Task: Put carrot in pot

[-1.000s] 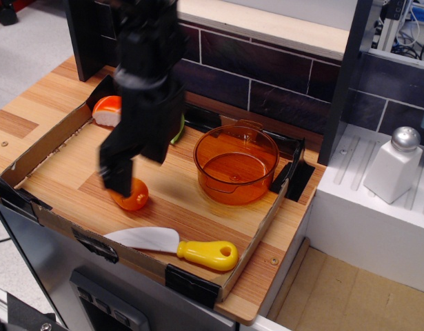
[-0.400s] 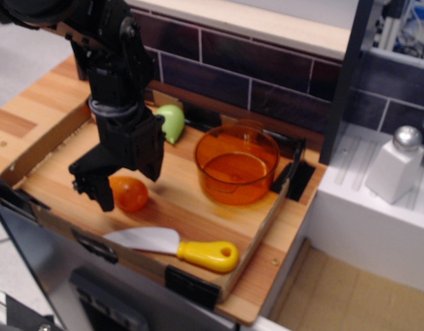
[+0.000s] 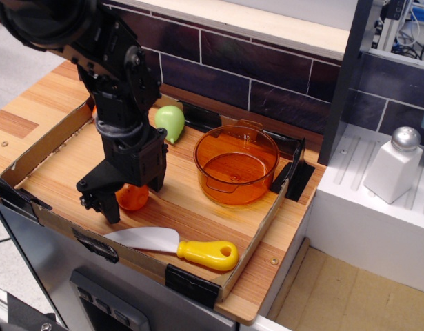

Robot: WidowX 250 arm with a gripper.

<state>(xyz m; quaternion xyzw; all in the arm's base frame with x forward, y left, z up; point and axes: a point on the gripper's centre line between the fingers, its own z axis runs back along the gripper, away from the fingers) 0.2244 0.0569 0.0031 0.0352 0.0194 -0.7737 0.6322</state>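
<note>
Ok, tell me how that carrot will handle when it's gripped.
The carrot looks glossy and rounded, so it may slip between the gripper fingers. Its egg-like shape suggests it could roll on the tray if nudged. It seems hard plastic, probably light and stiff.

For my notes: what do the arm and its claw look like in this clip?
The arm is matte black all over, built of chunky, blocky segments with rounded joints. A pale grey band rings it above the wrist. The claw is black too, with two long flat fingers. No logos or loose cables are legible.
</note>
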